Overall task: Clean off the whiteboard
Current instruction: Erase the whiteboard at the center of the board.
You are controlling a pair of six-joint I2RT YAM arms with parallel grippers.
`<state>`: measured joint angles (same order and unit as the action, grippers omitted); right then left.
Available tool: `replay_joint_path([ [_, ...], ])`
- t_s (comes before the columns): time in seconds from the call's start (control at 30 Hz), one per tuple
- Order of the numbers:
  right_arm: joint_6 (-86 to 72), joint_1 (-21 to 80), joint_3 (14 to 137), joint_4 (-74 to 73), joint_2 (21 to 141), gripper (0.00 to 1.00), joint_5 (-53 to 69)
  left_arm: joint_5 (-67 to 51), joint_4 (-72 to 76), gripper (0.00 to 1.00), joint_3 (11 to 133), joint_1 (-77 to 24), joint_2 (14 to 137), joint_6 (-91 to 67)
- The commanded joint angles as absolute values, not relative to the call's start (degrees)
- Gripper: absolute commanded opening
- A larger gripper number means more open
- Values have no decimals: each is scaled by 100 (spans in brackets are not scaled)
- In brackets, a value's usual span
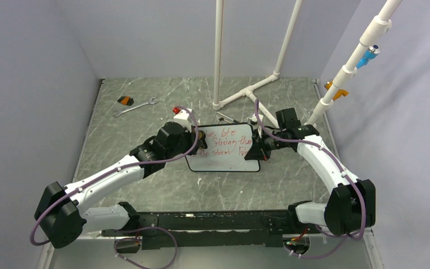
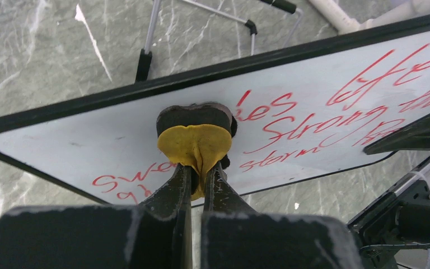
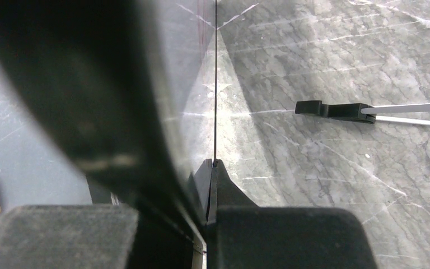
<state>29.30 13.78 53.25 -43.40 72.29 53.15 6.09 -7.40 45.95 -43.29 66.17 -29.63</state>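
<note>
Grey marble-patterned table (image 1: 145, 179) carried all items. White plastic pipe frame (image 1: 218, 56) stood at the far side of the table.

The whiteboard (image 1: 227, 154) sat near mid-table, between the two arms, with red handwriting across most of its face. Its black wire stand foot (image 3: 325, 109) rested on the table behind it.

The right gripper (image 1: 256, 147) was at the board's right edge. In the right wrist view its jaws were clamped on the thin black frame.

The left gripper (image 2: 197, 174) was at the board's left part. Its jaws were closed on a yellow eraser pad (image 2: 195, 143) with a dark backing. The pad lay against the board face, among the red words.

A silver wrench (image 1: 136, 106) lay at the far left of the table, well apart from the board. A small orange-and-black object (image 1: 125, 101) lay just beside the wrench.
</note>
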Motion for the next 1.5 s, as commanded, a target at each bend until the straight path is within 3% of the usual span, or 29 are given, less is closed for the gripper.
replay_joint_path([
  [0.0, 3234, 1415, 5326, -4430, 7139, 0, 5376, 770, -414, 0, 4964, -4383, 6653, -2848],
  [0.4, 3210, 1389, 5335, -4417, 7136, 0, 5370, 737, -942, 0, 5569, -4198, 6889, -2344],
  [0.6, 3218, 1388, 5335, -4421, 7165, 0, 5379, 1223, -1190, 0, 6124, -4972, 7476, -2476],
  [0.9, 3230, 1388, 5344, -4433, 7130, 0, 5390, 2471, -1882, 0, 6378, -4824, 7581, -2677],
  [1.2, 3232, 1388, 5344, -4438, 7143, 0, 5396, 2177, -1858, 0, 6249, -4609, 7431, -2763],
  [1.47, 3231, 1380, 5335, -4427, 7141, 0, 5369, 2160, -1731, 0, 6697, -5229, 7793, -2843],
])
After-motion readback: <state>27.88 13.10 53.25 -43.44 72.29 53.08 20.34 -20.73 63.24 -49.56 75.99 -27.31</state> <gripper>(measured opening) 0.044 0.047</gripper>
